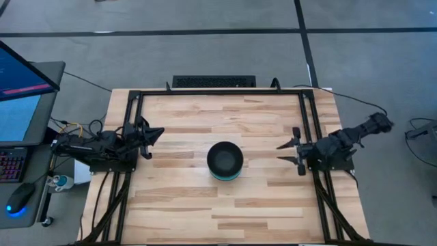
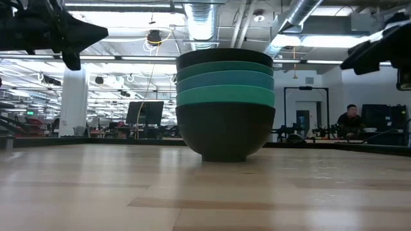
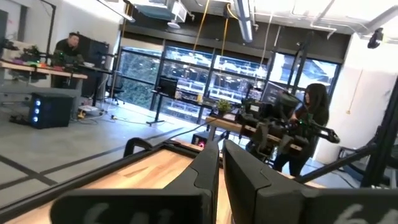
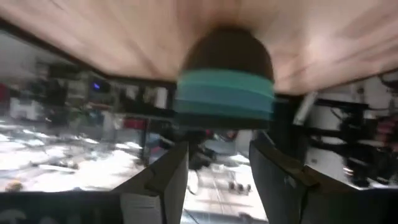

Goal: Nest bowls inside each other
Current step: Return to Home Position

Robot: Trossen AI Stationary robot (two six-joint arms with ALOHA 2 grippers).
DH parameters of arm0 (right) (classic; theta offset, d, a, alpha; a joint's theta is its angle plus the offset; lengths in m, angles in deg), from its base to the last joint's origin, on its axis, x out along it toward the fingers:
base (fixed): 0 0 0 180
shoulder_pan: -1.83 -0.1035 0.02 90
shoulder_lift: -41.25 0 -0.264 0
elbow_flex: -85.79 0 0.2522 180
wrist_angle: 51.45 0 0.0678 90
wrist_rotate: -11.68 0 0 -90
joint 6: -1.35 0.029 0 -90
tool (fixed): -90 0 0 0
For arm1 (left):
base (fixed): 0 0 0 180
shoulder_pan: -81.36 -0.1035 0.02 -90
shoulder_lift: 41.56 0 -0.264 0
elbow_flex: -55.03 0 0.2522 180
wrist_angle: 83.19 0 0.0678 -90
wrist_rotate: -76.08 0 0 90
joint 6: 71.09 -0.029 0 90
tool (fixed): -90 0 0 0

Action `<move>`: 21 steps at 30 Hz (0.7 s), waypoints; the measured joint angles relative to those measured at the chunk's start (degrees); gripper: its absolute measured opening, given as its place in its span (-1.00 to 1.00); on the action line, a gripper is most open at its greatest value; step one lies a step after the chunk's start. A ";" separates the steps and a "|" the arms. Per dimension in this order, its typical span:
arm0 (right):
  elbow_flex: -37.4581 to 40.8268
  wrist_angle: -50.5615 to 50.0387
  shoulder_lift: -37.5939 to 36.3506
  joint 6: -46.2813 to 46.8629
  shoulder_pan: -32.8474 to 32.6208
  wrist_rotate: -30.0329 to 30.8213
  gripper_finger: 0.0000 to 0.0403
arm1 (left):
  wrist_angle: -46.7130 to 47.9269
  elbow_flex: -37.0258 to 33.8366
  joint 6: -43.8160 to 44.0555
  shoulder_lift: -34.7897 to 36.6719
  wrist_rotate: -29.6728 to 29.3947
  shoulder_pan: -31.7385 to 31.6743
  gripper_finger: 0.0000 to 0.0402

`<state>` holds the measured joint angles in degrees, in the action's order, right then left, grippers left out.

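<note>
Pale wood table (image 1: 198, 212) below me, big open workshop beyond it, a monitor (image 2: 144, 112) and a person (image 2: 350, 117) far back. Over on the left edge, my left pincer (image 1: 158, 132) hangs with fingers drawn together, holding nothing. Dead centre, the bowls (image 1: 224, 161) sit nested in one stack, black on top. Out right, my right pincer (image 1: 289, 153) hovers partly open, empty.
</note>
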<state>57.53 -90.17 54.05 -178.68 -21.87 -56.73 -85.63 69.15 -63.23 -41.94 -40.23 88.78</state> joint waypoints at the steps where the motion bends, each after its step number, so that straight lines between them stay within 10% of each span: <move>1: -0.01 0.54 0.00 -0.01 -1.69 1.42 -0.05 | 0.02 0.02 0.00 0.00 -0.43 0.00 -0.93; 13: -0.11 -2.07 -3.33 18.06 -9.65 6.82 -0.04 | -0.14 0.01 -0.50 0.01 -6.00 -0.01 -0.93; 17: -0.09 -2.29 -2.65 43.19 -8.59 4.67 -0.05 | -0.18 0.01 -0.73 0.00 -5.92 0.00 -0.93; 21: -0.09 2.28 -2.14 78.91 -8.15 -9.81 -0.04 | -0.23 0.01 -1.56 0.00 -5.85 0.00 -0.93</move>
<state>57.44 -87.90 51.91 -99.77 -30.02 -66.54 -85.86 69.16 -64.79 -41.94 -46.08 88.78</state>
